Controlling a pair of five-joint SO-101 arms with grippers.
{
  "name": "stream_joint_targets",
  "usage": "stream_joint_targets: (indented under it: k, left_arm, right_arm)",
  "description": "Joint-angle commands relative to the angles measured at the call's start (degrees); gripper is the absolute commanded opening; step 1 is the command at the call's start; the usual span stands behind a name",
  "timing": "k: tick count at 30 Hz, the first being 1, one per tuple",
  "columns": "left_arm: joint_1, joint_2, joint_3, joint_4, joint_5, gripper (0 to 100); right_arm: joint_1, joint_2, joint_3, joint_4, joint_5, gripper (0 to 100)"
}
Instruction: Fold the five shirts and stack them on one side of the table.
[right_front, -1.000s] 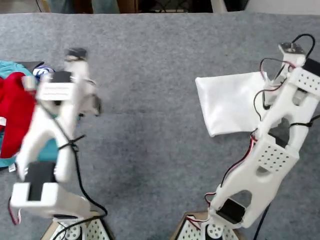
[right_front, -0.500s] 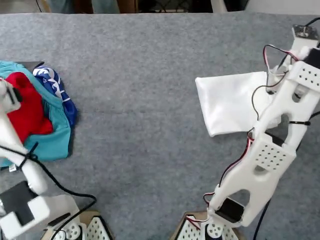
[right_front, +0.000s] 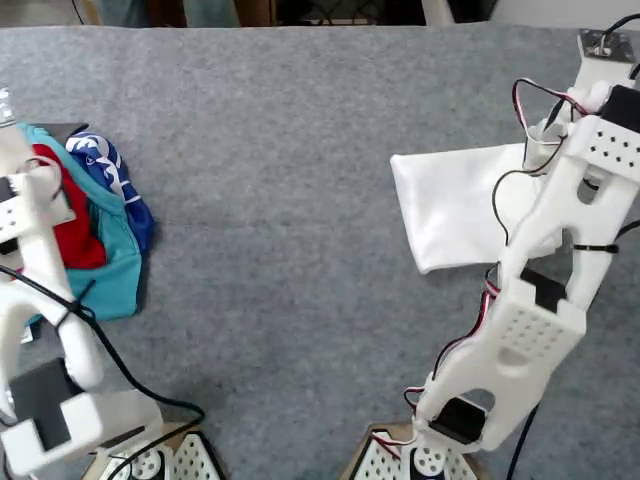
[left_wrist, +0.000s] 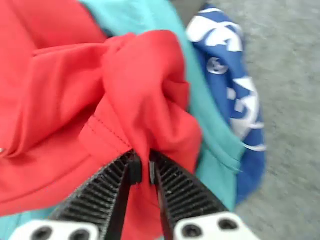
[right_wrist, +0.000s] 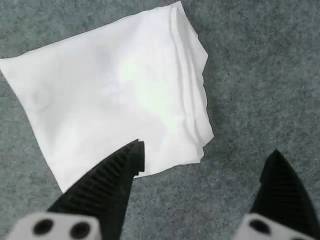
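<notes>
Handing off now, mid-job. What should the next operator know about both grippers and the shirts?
Left gripper: shut on a fold of the red shirt, on the pile at the left side of the table.
Right gripper: open, above the white shirt.
Done: white shirt folded, lying on the right side.
Left to do: red shirt, teal shirt and blue patterned shirt lie crumpled together, unfolded; nothing stacked.

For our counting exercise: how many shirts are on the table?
4. A folded white shirt lies on the right; a red shirt, a teal shirt and a blue patterned shirt are heaped at the left. A dark edge beneath may be a fifth.
</notes>
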Motion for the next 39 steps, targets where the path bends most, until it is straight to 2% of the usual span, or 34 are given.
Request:
stream_joint_targets:
  k: [1, 5, 12, 15, 17, 19, 21, 24, 27, 30, 34, 37, 39]
  left_arm:
    - [8.31, -9.14, -0.22, 5.36, 0.35, 3]
    - [23.08, -19.43, 5.58, 9.76, 0.35, 3]
    - [53.67, -32.53, 20.09, 10.11, 0.0, 3]
    - [64.92, -33.05, 25.63, 10.9, -6.07, 3]
    - [72.22, -33.05, 27.03, 15.3, -10.99, 3]
    - [77.49, -33.32, 26.77, 19.78, -14.33, 3]
    - [78.29, -33.58, 24.31, 23.47, -13.89, 8]
    - [74.33, -33.67, 16.04, 33.58, -11.16, 22]
    - [67.65, -33.67, 6.37, 40.35, -10.99, 23]
    - [55.6, -33.76, -3.12, 42.73, -9.76, 22]
    - [31.96, -33.76, -11.82, 42.99, -6.59, 22]
    - [9.27, -33.41, -11.3, 42.11, -6.24, 22]
    - [-2.42, -33.14, -7.25, 38.77, -6.24, 22]
  right_arm:
    - [-0.97, -9.1, 4.88, 0.53, -0.09, 36.1]
    - [-0.53, -13.93, 12.53, 0.53, 0.09, 36.4]
    - [-0.53, -20.7, 21.41, 0.53, 0.09, 36.4]
    - [-0.53, -22.9, 23.6, 0.53, 0.18, 36.4]
    - [-0.7, -23.87, 24.48, 0.53, 0.18, 36.4]
    - [-0.97, -24.22, 24.75, 0.53, 0.18, 36.4]
    - [-2.11, -24.22, 24.57, 0.44, 0.18, 36.4]
    - [-5.89, -24.22, 24.75, 0.44, -0.26, 36.4]
    - [-12.22, -24.22, 24.84, 0.44, -0.35, 36.2]
    - [-20.4, -23.43, 24.84, 0.44, -0.35, 36.2]
    - [-32.7, -20.26, 24.48, 0.44, -0.35, 36.1]
    - [-43.78, -17.89, 24.48, 0.44, -0.35, 36.1]
    - [-50.55, -15.25, 24.66, 0.26, -0.35, 36.1]
